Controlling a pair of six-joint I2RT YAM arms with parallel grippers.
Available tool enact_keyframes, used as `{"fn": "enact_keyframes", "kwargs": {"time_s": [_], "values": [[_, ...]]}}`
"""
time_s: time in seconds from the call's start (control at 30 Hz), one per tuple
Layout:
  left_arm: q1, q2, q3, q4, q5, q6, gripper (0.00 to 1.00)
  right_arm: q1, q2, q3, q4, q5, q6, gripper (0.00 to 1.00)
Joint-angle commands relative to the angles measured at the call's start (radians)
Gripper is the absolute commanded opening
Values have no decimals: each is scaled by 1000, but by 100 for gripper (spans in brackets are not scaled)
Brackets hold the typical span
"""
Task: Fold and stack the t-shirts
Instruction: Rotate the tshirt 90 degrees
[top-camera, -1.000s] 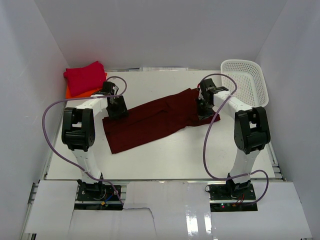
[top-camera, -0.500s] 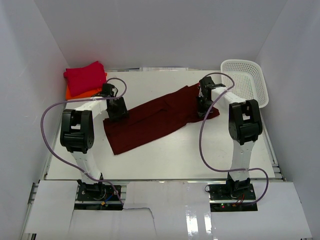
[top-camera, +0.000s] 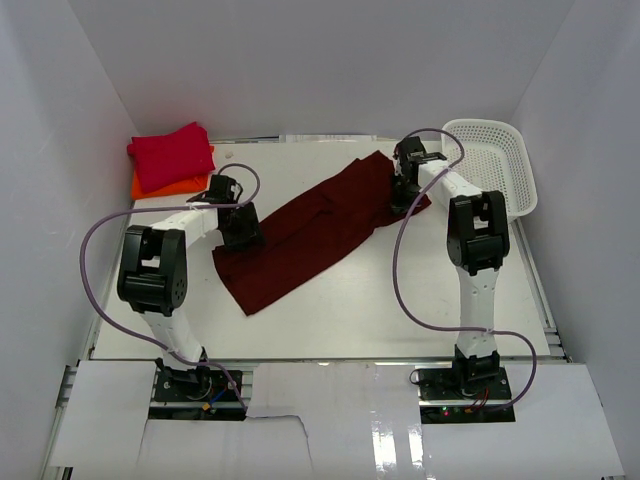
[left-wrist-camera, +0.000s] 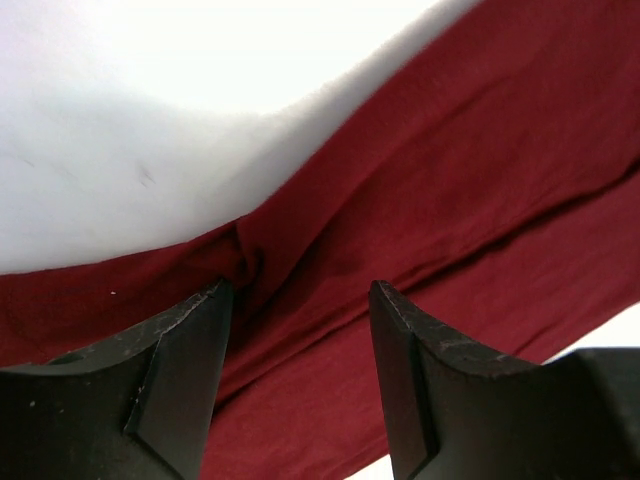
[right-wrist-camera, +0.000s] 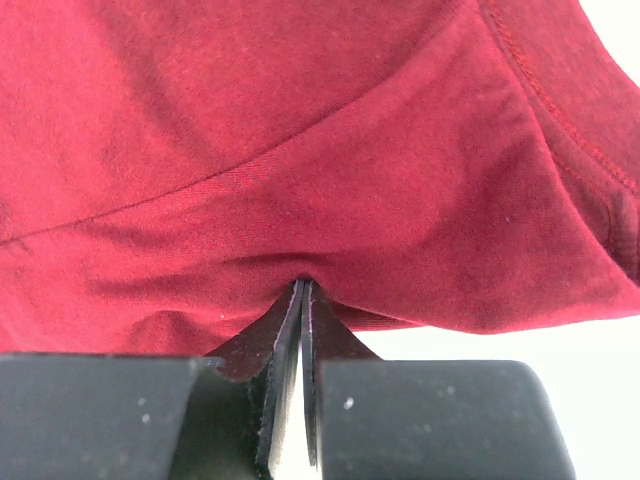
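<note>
Maroon t-shirt (top-camera: 318, 226) (white mesh basket (top-camera: 483, 123))

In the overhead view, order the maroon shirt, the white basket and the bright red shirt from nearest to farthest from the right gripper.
1. Maroon shirt, pinched in the right gripper itself.
2. White basket, just to its right.
3. Bright red shirt, folded at the far left corner.
</note>
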Motion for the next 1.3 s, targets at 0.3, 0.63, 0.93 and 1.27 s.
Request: {"fn": "enact_keyframes", "kwargs": {"time_s": [0.3,0.63,0.93,1.27], "values": [[-89,-127,-149,-114,26,-108,68,-27,174,247,-22,7,-4,8],[-96,-365,-307,-114,87,-274,70,-51,280,388,-16,-77,-17,8],[-184,-423,-376,-97,126,-342,70,-55,323,422,62,-162,25,8],[-210,-427,-510,15,148,-405,70,-56,369,505,107,-220,62,8]]}}
